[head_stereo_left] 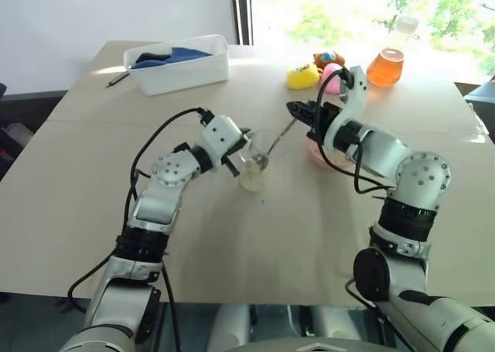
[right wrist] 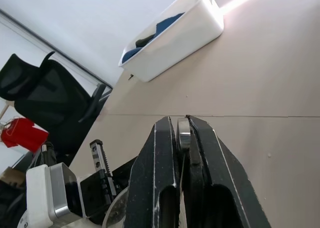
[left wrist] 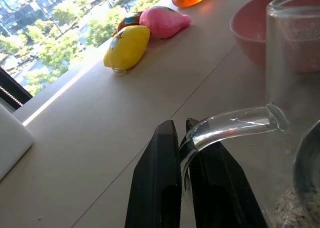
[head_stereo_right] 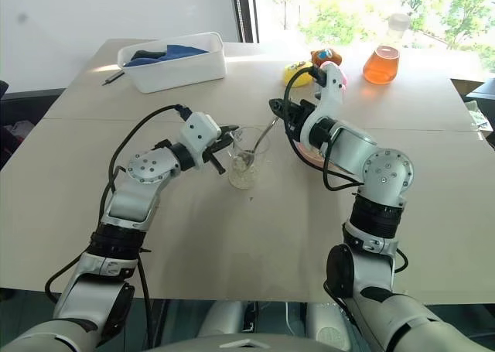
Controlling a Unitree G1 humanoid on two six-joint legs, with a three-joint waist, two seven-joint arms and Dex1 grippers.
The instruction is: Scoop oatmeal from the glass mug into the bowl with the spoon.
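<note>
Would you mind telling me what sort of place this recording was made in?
Probably an office or lab set up for robot trials: a plain table by a large window looking onto trees, a black office chair beside it, and a conical flask among toys.

The glass mug stands on the desk between the two end effectors, oatmeal in its bottom and the spoon leaning inside. The bowl lies just behind the right end effector, the tub far beyond the left end effector
</note>
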